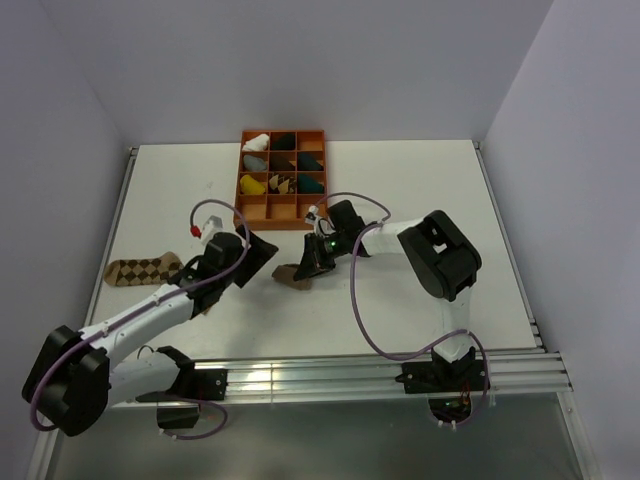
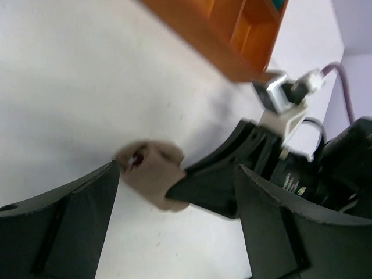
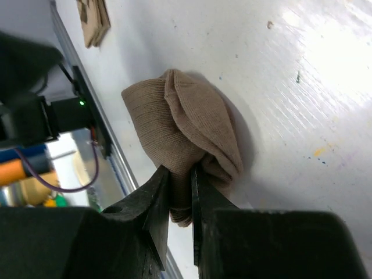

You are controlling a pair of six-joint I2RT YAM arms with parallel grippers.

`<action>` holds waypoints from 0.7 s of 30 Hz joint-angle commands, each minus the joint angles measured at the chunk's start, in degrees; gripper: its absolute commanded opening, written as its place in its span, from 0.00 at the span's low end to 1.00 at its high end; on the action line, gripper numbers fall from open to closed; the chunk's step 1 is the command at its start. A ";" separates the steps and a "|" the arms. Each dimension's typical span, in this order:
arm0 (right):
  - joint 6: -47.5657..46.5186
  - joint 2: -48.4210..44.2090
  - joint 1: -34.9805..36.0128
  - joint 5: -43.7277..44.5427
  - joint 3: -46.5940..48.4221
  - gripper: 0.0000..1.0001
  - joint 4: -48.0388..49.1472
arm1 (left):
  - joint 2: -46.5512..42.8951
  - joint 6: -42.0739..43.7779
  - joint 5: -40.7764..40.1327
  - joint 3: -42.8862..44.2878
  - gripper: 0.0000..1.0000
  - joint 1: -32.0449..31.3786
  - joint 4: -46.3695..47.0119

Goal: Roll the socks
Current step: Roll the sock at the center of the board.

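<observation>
The plain tan sock (image 1: pixel 294 276) is bunched into a rolled lump on the table's middle. My right gripper (image 1: pixel 308 266) is shut on it, pinching a fold between both fingers (image 3: pixel 157 192); the lump (image 3: pixel 186 131) rests against the white table. My left gripper (image 1: pixel 262 256) stands open just left of it, touching nothing. In the left wrist view the sock (image 2: pixel 152 176) lies beyond my spread left gripper (image 2: pixel 174 226), with the right gripper's dark finger (image 2: pixel 215 183) on it. The argyle sock (image 1: pixel 140 270) lies flat at the table's left, also seen as a corner (image 3: pixel 96 20).
An orange divided tray (image 1: pixel 254 209) at the back centre holds white, black, teal and yellow sock bundles; its corner (image 2: pixel 232 35) shows in the left wrist view. A metal rail (image 1: pixel 330 372) runs along the near table edge.
</observation>
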 commanded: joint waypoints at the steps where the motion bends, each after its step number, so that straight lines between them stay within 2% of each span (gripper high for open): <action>1: 7.98 2.46 -0.10 3.73 -4.29 0.00 3.58 | -1.10 -7.75 -0.71 -4.78 0.85 -3.79 2.25; 5: 16.49 2.90 -0.19 5.30 -8.15 0.00 9.39 | 1.27 -8.37 0.17 -6.56 0.85 -6.70 8.39; 9: 23.19 2.64 -0.27 6.72 -11.59 0.00 17.01 | 6.36 -7.49 -1.14 -5.50 0.84 -8.55 9.90; 17: 37.24 2.02 -0.19 10.32 -19.58 0.00 30.92 | 12.78 -7.49 -1.84 -5.77 0.81 -8.55 15.62; 21: 40.95 1.85 -0.19 11.90 -21.52 0.00 36.02 | 14.90 -8.02 -2.37 -5.77 0.80 -8.46 16.84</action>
